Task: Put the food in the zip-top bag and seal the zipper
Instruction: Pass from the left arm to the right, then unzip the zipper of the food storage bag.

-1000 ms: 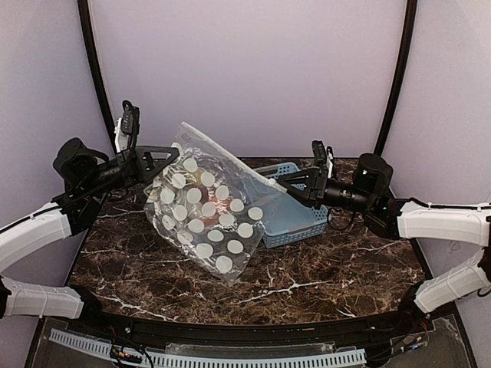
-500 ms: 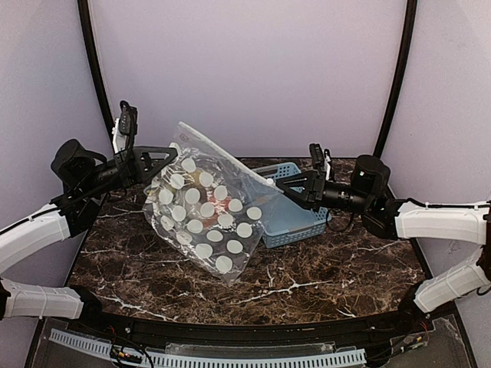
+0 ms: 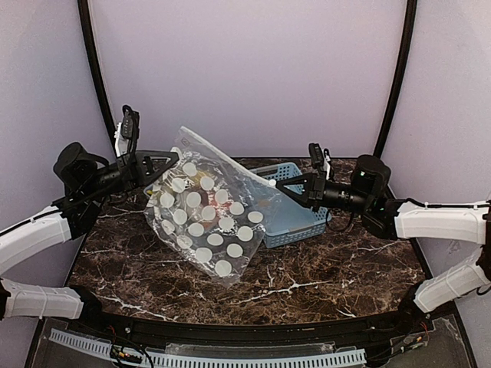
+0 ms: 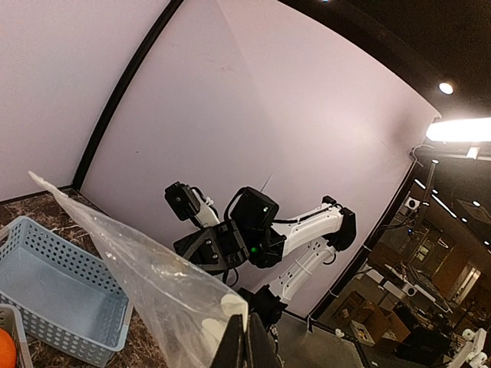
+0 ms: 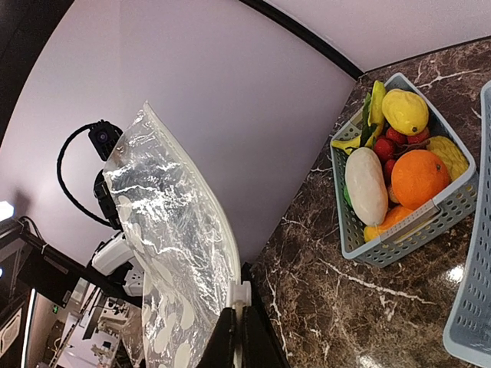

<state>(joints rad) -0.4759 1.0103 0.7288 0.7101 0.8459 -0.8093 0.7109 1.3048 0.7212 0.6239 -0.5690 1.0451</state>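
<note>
The zip-top bag (image 3: pixel 203 218), clear with white dots, hangs stretched between both grippers above the table. My left gripper (image 3: pixel 173 159) is shut on the bag's (image 4: pixel 157 284) left mouth corner, its closed tips (image 4: pixel 247 320) pinching the plastic. My right gripper (image 3: pixel 275 182) is shut at the other end of the zipper (image 5: pixel 230 249), with the white slider tab (image 5: pixel 240 294) right at its tips (image 5: pixel 239 313). The food sits in a light-blue basket (image 5: pixel 453 201) on the table: an orange (image 5: pixel 418 176), a white oblong piece (image 5: pixel 367 184), a yellow piece (image 5: pixel 405 111), red pieces (image 5: pixel 393 142). In the top view coloured pieces show only dimly through the bag.
An empty light-blue basket (image 3: pixel 299 218) stands on the marble table (image 3: pixel 322 276) behind the bag's right corner, under my right gripper. The purple back wall is close behind. Black frame posts (image 3: pixel 96 69) rise at both back corners.
My right gripper has closed on the slider end of the bag's mouth. The bag has shifted a little. The left gripper keeps its hold.
</note>
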